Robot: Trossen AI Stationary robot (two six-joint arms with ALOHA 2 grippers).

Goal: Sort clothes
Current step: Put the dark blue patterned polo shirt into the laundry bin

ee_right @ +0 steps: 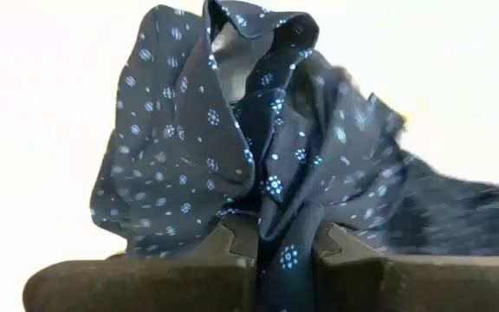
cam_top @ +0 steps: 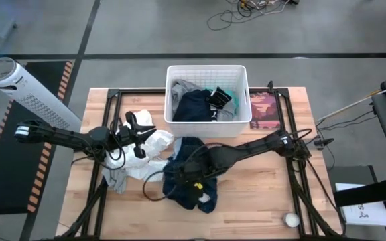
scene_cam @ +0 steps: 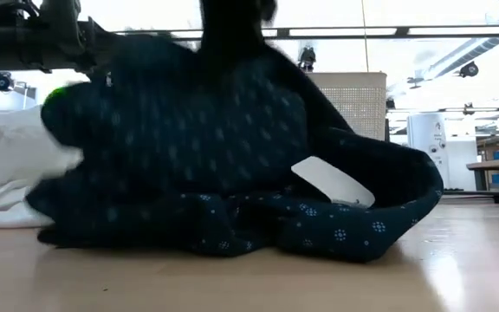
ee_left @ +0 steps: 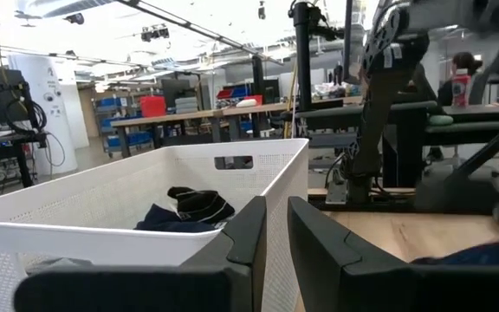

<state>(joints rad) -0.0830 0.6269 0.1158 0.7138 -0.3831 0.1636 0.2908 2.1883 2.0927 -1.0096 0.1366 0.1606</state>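
Note:
A dark navy dotted garment (cam_top: 189, 181) lies bunched at the table's middle. My right gripper (cam_top: 194, 169) is shut on it, and it fills the right wrist view (ee_right: 223, 147) and the low view (scene_cam: 215, 156). White garments (cam_top: 143, 157) lie in a heap to its left. My left gripper (cam_top: 139, 134) hovers over that heap, fingers nearly together and empty (ee_left: 276, 234), pointing at the white basket (cam_top: 206, 67). The basket holds a navy garment (cam_top: 193, 107), a grey one (cam_top: 181, 87) and a teal one (cam_top: 225, 97). My right gripper pinches a bunched fold of the navy dotted garment (ee_right: 277, 217) between its two fingers, several layers together. The cloth stands up in a gathered peak at the fingers. Its lower folds (scene_cam: 319, 230) rest on the table.
The white basket (ee_left: 145, 225) stands at the table's far middle. A pink picture card (cam_top: 263, 110) lies right of it. A small white round thing (cam_top: 291, 219) sits near the front right corner. A white tower fan (cam_top: 25, 90) stands off the table's left.

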